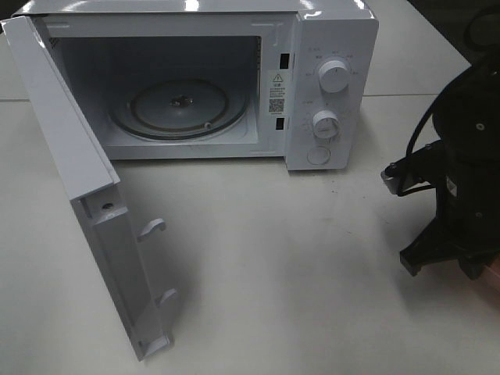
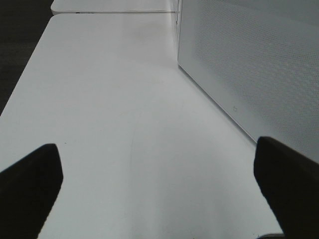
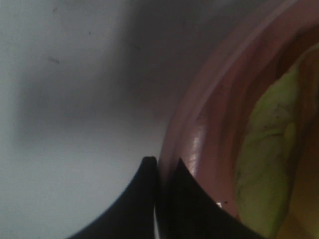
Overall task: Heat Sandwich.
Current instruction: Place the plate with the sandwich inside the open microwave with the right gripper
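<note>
Right gripper [image 3: 160, 164] clamps the rim of the pink plate [image 3: 199, 124] at near right, sandwich [image 3: 269, 149] resting on it; left gripper [image 2: 157, 149] gapes wide beside the open microwave [image 1: 328, 47] on the white table [image 1: 273, 258]

Looks like a robotics lab bench, not a real kitchen. Just a white microwave [image 1: 269, 86] on plain white tables [image 1: 312, 266] pushed together, black robot arm [image 1: 461, 180] nearby.

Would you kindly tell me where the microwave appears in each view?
Exterior high: microwave across the top, door open.
Left wrist: only its dotted white panel, bordering the white table.
Right wrist: not in it.
Shared landmark: the white table, in all three.
</note>
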`<state>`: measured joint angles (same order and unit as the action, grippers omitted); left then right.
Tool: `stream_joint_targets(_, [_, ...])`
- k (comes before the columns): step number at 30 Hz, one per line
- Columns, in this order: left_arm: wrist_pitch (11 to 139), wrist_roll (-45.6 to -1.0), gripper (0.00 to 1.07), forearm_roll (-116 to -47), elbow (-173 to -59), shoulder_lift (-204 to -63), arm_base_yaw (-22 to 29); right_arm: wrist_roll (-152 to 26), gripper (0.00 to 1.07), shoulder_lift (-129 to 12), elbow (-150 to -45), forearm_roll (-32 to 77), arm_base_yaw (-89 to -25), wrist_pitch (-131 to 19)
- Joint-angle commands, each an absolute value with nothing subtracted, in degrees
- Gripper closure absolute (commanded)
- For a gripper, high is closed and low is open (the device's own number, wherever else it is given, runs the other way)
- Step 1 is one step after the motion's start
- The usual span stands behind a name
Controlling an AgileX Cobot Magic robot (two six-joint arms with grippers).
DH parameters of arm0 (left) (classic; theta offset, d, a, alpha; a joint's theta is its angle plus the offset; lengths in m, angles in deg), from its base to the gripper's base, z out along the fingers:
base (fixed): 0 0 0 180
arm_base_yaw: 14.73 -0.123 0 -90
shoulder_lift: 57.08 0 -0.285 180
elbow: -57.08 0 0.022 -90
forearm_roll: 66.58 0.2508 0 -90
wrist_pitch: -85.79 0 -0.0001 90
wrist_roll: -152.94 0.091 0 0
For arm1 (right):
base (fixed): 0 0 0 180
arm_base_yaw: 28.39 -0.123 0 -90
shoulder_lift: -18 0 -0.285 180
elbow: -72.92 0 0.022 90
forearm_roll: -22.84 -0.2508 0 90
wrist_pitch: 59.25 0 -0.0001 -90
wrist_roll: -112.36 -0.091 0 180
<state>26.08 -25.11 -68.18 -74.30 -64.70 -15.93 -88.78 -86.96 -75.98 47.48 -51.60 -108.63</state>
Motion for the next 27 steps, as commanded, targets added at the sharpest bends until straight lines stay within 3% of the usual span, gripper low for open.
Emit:
stream_joint_targets(1, [26.37,-25.05,0.05,-68.18,-74.12,-63.03,-16.05,-89.53,1.07,-84.95,-74.38,48.91,-52.28,-110.7])
stream_joint_targets(27, [26.37,-25.05,0.05,-68.18,-74.12,-63.03,-16.05,-89.47,1.07,-69.6,-67.73,48.51,-66.38,-116.08])
